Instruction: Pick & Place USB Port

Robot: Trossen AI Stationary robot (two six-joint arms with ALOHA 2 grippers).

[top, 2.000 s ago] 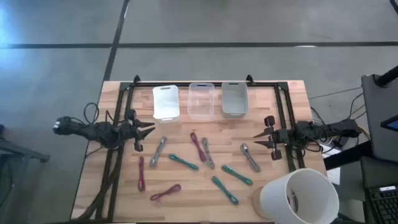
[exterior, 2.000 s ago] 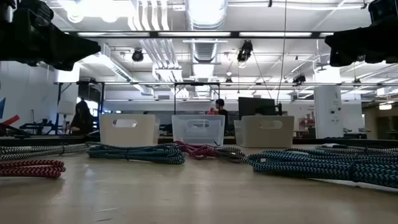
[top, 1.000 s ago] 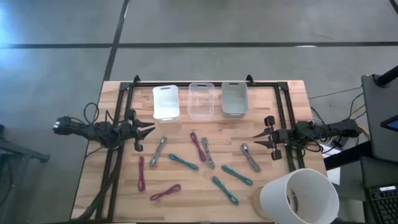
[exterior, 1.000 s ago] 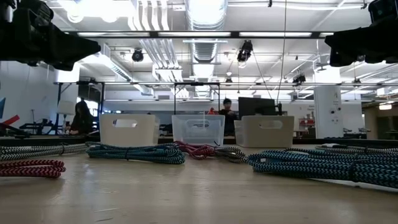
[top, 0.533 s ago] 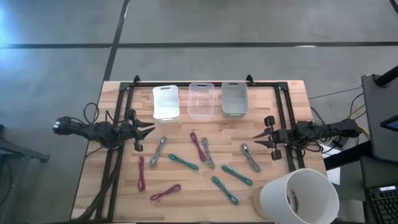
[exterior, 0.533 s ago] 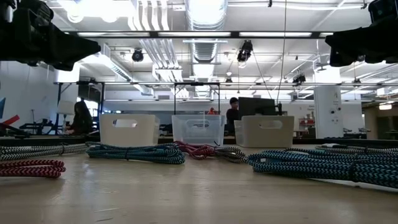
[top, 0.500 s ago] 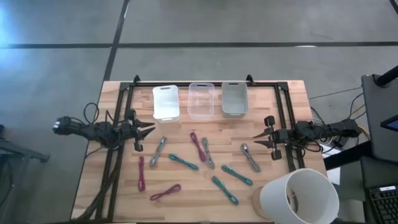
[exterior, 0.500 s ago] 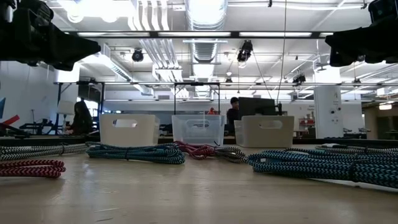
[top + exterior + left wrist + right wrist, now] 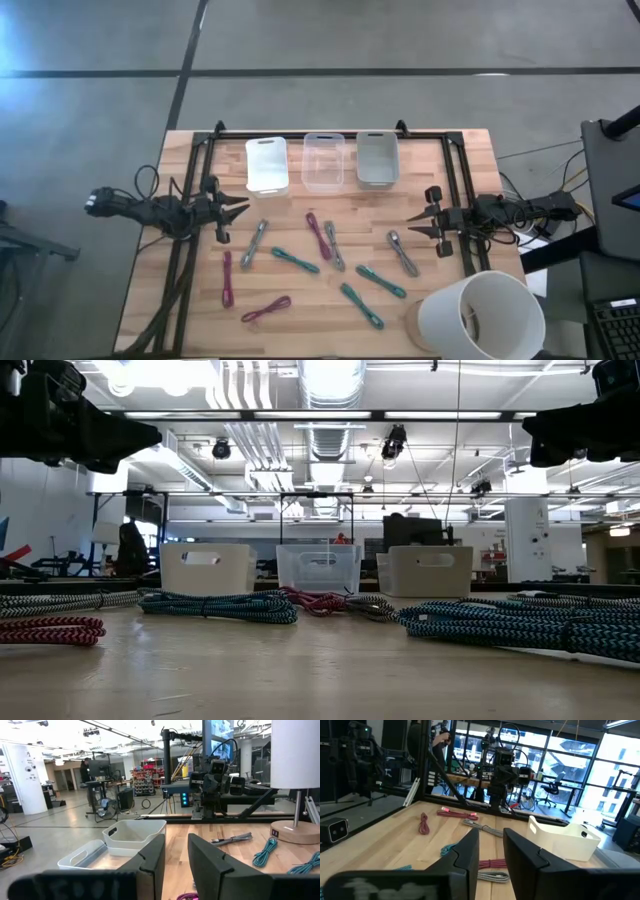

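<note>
Several bundled braided USB cables lie flat on the wooden table: a grey one (image 9: 254, 244), a teal one (image 9: 295, 261), a red one (image 9: 318, 236) and others, also seen as a teal one (image 9: 220, 606). My left gripper (image 9: 238, 212) (image 9: 176, 842) hangs level over the table's left side, pointing toward the right edge. It is open by a narrow gap, with nothing between its fingers. My right gripper (image 9: 415, 226) (image 9: 491, 836) mirrors it over the right side, pointing toward the left edge, open and empty. Both are above the cables and apart from them.
Three bins stand in a row at the far edge: white (image 9: 267, 165), clear (image 9: 323, 161), grey (image 9: 377, 159). A white lamp shade (image 9: 480, 315) rises over the near right corner. A black frame (image 9: 330, 133) borders the table's far and side edges.
Both arms and all cables have kept still. In the room behind the bins a person has walked toward the right and gone out of sight.
</note>
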